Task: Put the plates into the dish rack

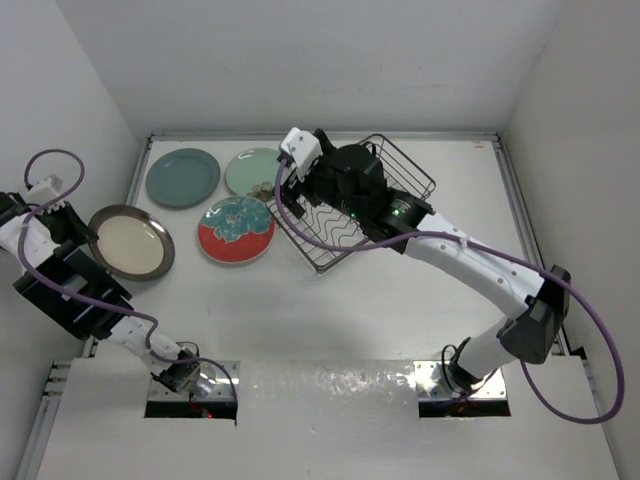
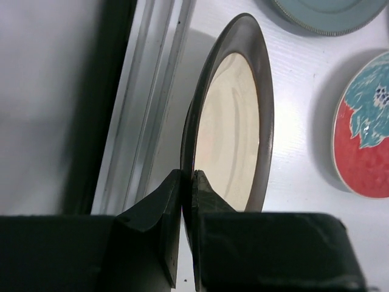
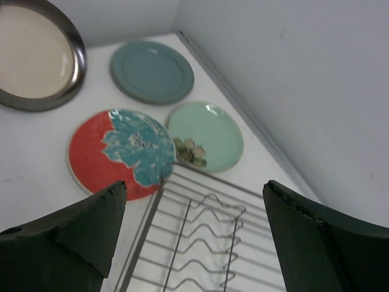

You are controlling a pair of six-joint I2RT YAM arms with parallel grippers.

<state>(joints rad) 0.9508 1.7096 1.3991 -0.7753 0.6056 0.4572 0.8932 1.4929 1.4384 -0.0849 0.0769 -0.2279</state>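
Cream plate, rim pinched by left gripper; we should carry it edge-on to the dish rack; right gripper spread wide.

Right hand over dish rack left edge

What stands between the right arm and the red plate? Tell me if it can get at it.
Probably yes. The right pincer hangs open above the edge of the dish rack, and the red plate lies flat just beside the rack with nothing over it.
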